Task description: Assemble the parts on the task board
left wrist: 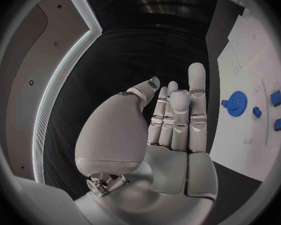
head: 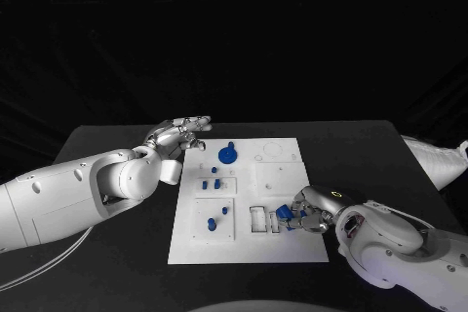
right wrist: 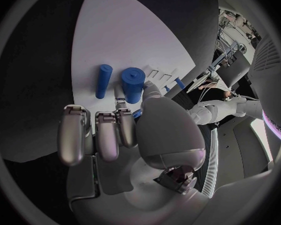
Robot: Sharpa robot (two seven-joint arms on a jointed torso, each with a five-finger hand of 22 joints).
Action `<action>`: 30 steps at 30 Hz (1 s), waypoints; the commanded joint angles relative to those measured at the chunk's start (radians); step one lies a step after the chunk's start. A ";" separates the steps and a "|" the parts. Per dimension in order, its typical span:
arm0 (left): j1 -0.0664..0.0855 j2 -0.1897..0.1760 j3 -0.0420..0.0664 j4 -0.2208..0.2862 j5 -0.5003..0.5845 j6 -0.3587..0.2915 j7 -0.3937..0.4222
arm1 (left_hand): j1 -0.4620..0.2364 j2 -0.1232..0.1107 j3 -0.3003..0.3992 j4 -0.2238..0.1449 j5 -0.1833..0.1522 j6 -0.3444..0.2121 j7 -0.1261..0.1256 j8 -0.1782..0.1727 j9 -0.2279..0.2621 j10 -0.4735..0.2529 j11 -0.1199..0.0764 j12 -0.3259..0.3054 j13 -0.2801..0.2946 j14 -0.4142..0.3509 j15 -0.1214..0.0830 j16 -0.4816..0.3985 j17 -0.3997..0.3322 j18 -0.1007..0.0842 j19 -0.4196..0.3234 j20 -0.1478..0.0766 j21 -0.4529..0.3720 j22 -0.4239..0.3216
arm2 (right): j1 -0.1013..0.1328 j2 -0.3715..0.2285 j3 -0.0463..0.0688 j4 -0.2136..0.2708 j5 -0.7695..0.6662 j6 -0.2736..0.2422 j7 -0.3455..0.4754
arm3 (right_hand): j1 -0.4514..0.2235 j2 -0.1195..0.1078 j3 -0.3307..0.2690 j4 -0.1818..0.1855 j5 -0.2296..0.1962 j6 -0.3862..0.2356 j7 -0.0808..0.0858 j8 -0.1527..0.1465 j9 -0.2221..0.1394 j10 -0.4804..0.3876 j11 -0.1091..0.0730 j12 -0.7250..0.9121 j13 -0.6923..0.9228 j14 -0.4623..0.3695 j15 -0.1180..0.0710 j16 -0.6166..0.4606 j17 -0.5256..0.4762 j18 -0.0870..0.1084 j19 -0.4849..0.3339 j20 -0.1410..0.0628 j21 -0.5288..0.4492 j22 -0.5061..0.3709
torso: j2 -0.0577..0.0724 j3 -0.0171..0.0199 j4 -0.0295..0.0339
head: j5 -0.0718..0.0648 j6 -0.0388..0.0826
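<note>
Looks to me like this one's only partway through. Starting nearest the camera, at the lower right of the head view, the right hand (head: 304, 214) is working at the task board's (head: 302, 252) lower right area, fingers curled over a blue cylinder (right wrist: 133, 84) and pinching it, I think, above the board; in the wrist view a thinner blue peg (right wrist: 103, 81) is lying just beside it on the white surface, apparently still loose. I can't tell whether the cylinder is going into a slot or just being picked up. Moving up the frame, a few small blue parts (head: 212, 224) are sitting in the square modules at the lower and middle left of the board, and I'm guessing those are already seated, though they're too small to be sure. Further up, the blue gear (head: 227, 153) is sitting near the board's top edge. Farthest back, at the upper left of the board, the left hand (head: 178, 134) is hovering beside that corner, fingers straight and loosely together, holding nothing at all, apparently just waiting while the right side is doing the work.
</note>
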 commanded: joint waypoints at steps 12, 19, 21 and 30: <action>0.000 0.001 0.001 0.002 -0.004 0.020 0.009 | -0.004 0.010 -0.007 -0.001 0.005 -0.006 0.001 0.003 0.000 -0.005 -0.002 0.003 0.001 -0.007 -0.002 0.000 -0.001 0.011 0.006 0.001 -0.007 -0.001 | 0.008 -0.029 0.014 0.069 0.191 -0.177 0.017 | 0.028 0.028 -0.004 -0.002 0.074 0.012 -0.008 0.020 0.036 0.018 -0.015 -0.005 0.104 0.080 -0.014 0.007 0.120 -0.020 0.009 -0.011 0.008 0.004 | 0.000 -0.0016 0.0002 | 0.001 0.004; 0.000 0.004 0.001 0.003 -0.004 0.021 0.009 | -0.004 0.010 -0.007 -0.001 0.005 -0.006 0.001 0.003 0.000 -0.005 -0.002 0.003 0.001 -0.007 -0.002 0.000 -0.001 0.011 0.006 0.001 -0.007 -0.001 | 0.012 0.007 0.016 0.065 0.243 -0.115 0.005 | 0.017 0.035 -0.010 0.003 0.081 0.012 -0.008 0.020 0.042 0.019 -0.015 -0.007 0.103 0.080 -0.015 0.007 0.121 -0.020 0.009 -0.012 0.009 0.004 | 0.000 -0.0020 0.0008 | 0.003 0.003; 0.000 0.004 0.001 0.003 -0.004 0.022 0.009 | -0.004 0.010 -0.007 -0.001 0.005 -0.006 0.001 0.003 0.000 -0.005 -0.002 0.003 0.001 -0.007 -0.002 0.000 -0.001 0.011 0.006 0.001 -0.007 -0.001 | 0.013 0.027 0.016 0.057 0.254 -0.083 -0.004 | -0.004 0.044 -0.019 0.004 0.080 0.011 -0.008 0.020 0.048 0.019 -0.015 -0.009 0.103 0.080 -0.014 0.007 0.121 -0.020 0.009 -0.012 0.010 0.006 | 0.000 -0.0025 -0.0002 | 0.006 0.002; 0.000 0.006 0.001 0.004 -0.004 0.023 0.007 | -0.004 0.010 -0.007 -0.001 0.005 -0.006 0.001 0.003 0.000 -0.005 -0.002 0.003 0.001 -0.007 -0.002 0.000 -0.001 0.011 0.006 0.001 -0.007 -0.001 | 0.014 0.083 0.015 0.031 0.257 -0.002 -0.024 | -0.047 0.064 -0.041 0.004 0.075 0.029 -0.017 0.030 0.068 0.020 -0.021 -0.016 0.102 0.080 -0.019 0.005 0.118 -0.020 0.009 -0.015 0.009 0.005 | 0.000 -0.0021 0.0001 | 0.010 0.001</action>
